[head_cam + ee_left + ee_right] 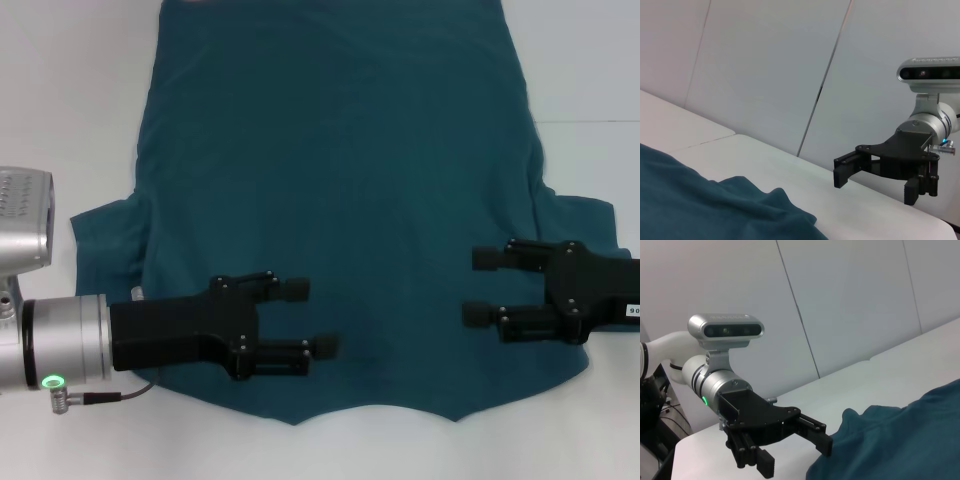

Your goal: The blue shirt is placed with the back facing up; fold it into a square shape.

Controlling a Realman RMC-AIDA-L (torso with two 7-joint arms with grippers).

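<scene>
Left gripper point(305, 318): I see it reaching in from my left, level, jaws spread apart, pointing inward. Right gripper point(478, 287): it reaches in from my right, level, jaws likewise spread, facing the left one.

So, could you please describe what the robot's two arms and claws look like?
Both arms end in matte black two-fingered claws on flat black brackets. The left claw sits on a silver cylindrical wrist with a glowing green ring light, a thin cable and a silver camera module. The right claw carries a small white label. Both hang over the blue shirt.
</scene>
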